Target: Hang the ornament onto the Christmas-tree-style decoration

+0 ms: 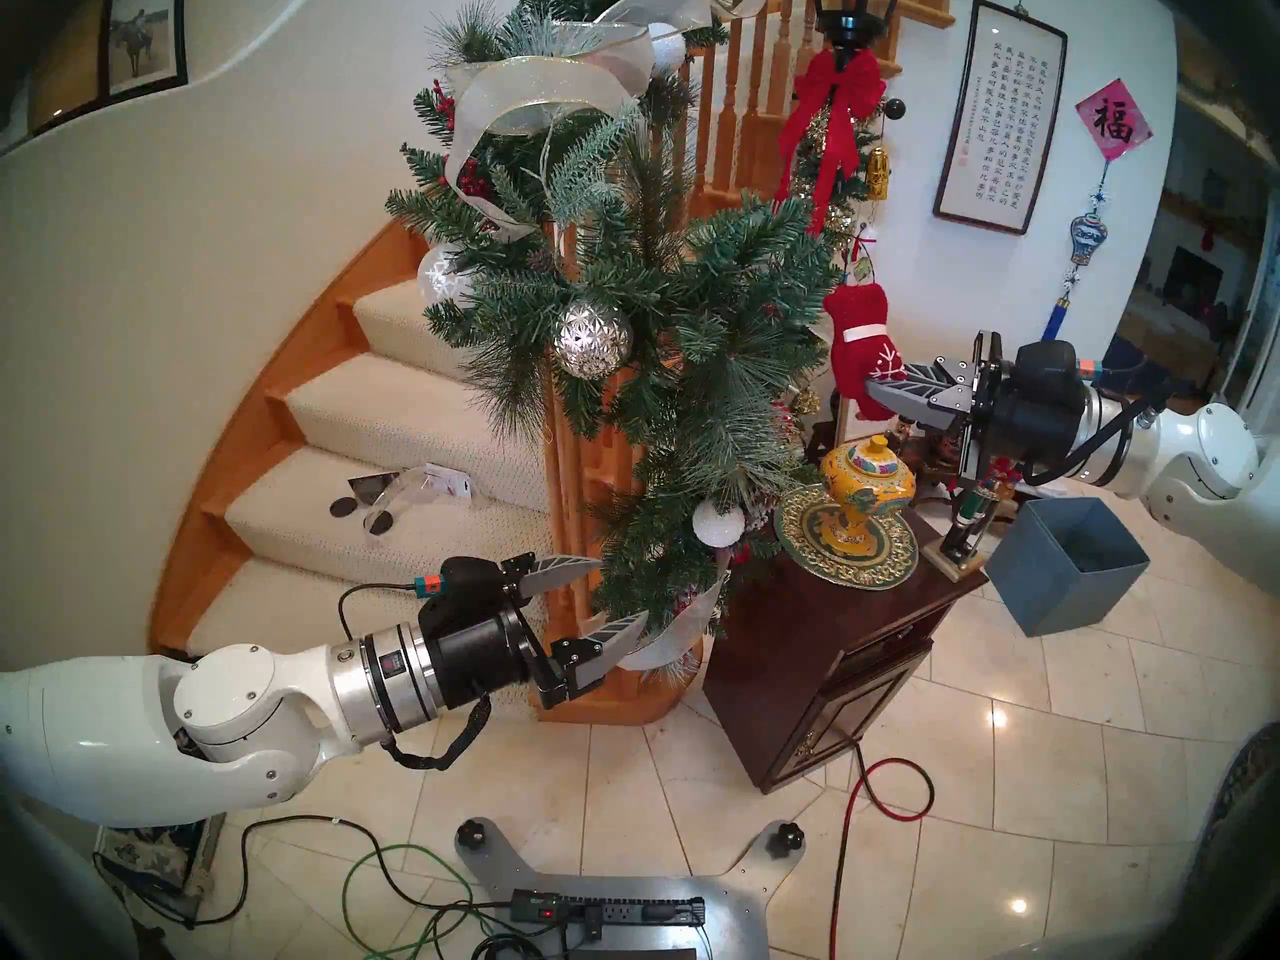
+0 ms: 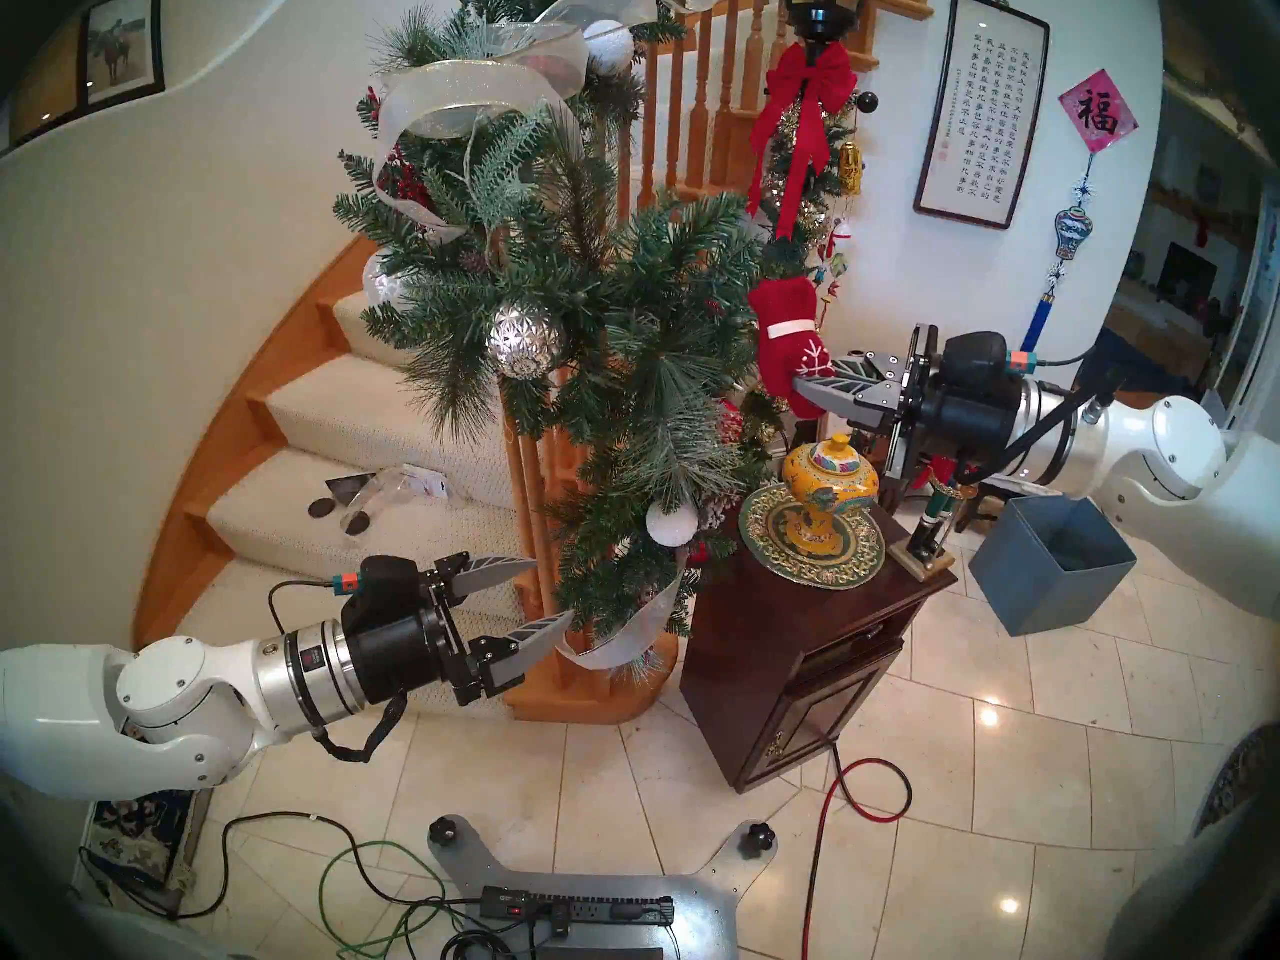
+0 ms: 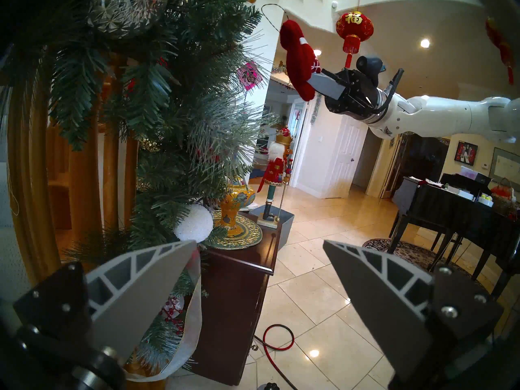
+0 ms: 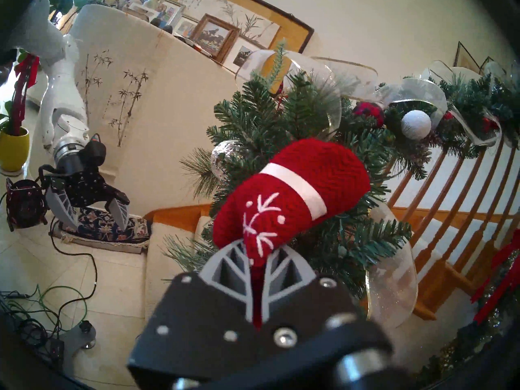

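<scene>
Right claw (image 1: pixel 874 392) pinches the mitten (image 1: pixel 862 345) by its fingertip end, cuff and loop up, just beside the garland (image 1: pixel 692 293), ready to hook. Left claw (image 1: pixel 620 591) gapes wide, empty, low beside the garland.

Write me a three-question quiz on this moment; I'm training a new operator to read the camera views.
1. True or false: the red mitten already hangs from the pine garland.
2. Which gripper stands open: A the left gripper, B the right gripper?
3. Fill in: the mitten's string loop sticks out at its ___ end.

Key
1. False: the right gripper holds it beside the needles, with the loop free in the air.
2. A
3. cuff
</scene>
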Controlling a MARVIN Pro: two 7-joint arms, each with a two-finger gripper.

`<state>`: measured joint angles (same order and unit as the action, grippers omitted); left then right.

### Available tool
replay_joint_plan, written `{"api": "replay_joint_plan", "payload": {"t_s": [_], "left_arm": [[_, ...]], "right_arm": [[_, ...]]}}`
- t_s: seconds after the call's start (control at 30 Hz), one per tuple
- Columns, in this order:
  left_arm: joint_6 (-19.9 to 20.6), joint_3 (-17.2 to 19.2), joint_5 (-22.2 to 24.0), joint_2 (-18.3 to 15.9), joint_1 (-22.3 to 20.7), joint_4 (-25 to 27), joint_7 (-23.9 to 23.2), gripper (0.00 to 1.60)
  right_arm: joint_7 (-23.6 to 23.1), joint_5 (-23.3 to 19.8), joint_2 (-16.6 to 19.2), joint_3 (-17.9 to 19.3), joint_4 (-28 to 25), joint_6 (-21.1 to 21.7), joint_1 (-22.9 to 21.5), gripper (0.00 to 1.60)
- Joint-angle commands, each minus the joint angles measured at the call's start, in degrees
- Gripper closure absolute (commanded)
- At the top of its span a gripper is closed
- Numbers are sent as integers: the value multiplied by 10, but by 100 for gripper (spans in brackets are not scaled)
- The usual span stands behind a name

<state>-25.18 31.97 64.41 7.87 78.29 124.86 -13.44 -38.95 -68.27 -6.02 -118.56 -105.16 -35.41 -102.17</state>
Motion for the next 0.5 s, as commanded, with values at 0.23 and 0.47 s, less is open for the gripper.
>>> {"api": "replay_joint_plan", "payload": {"t_s": [0.23, 0.47], "left_arm": [[-2, 2, 0, -1, -2, 0, 1, 0], [-1, 2, 0, -1, -2, 0, 1, 0]], "right_arm": [[14, 4, 2, 83, -6, 12, 72, 160], [19, 7, 3, 116, -8, 17, 106, 160]]}}
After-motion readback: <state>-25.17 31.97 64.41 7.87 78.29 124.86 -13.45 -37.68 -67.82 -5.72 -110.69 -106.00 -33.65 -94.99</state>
